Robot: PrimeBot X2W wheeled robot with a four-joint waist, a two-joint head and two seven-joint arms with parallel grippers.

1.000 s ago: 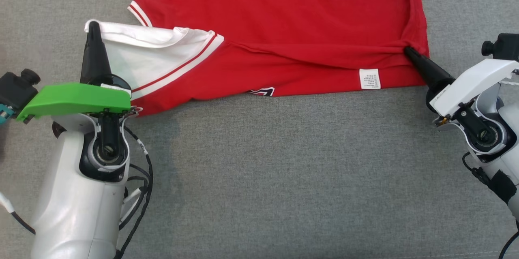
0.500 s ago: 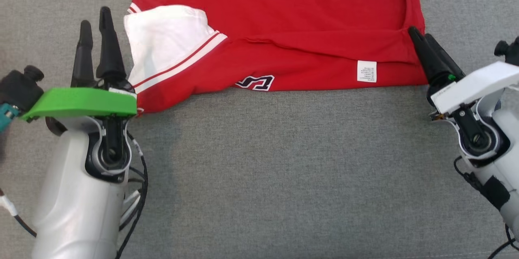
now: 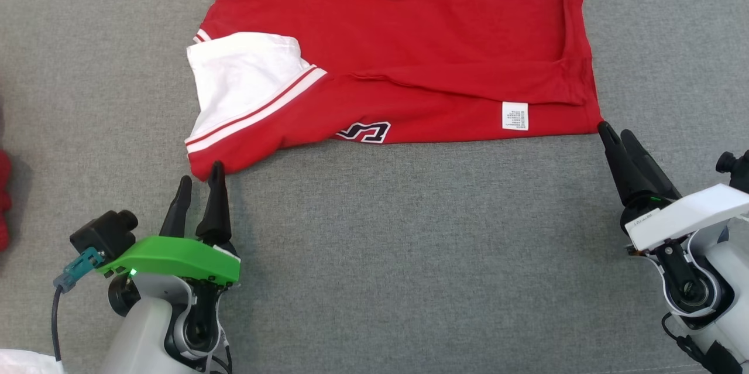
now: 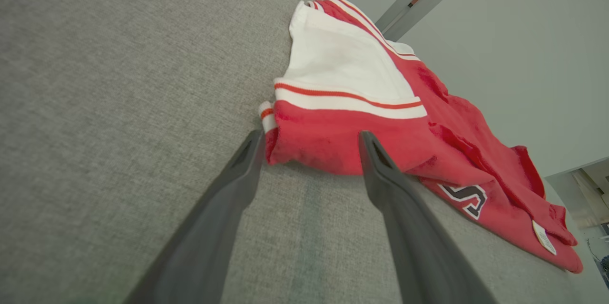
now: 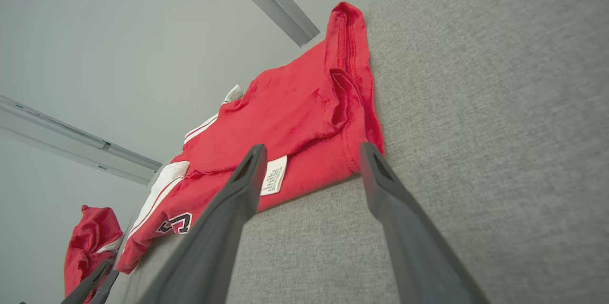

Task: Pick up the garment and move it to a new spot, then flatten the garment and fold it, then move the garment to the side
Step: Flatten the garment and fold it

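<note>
Red garment [image 3: 409, 52] unheld — left gripper [image 3: 202, 171], right gripper [image 3: 614, 128] agape.

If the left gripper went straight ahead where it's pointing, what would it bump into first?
The left gripper would probably first meet the near corner of the red garment; it lies just ahead, between the open jaws.

A bare test room: grey fabric worktop [image 3: 374, 280], plain pale walls [image 5: 119, 33].

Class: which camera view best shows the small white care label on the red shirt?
Head view: the white care label lies face-on, unobstructed. Right wrist view shows it slanted beside a finger; left wrist view, tiny and distant.
</note>
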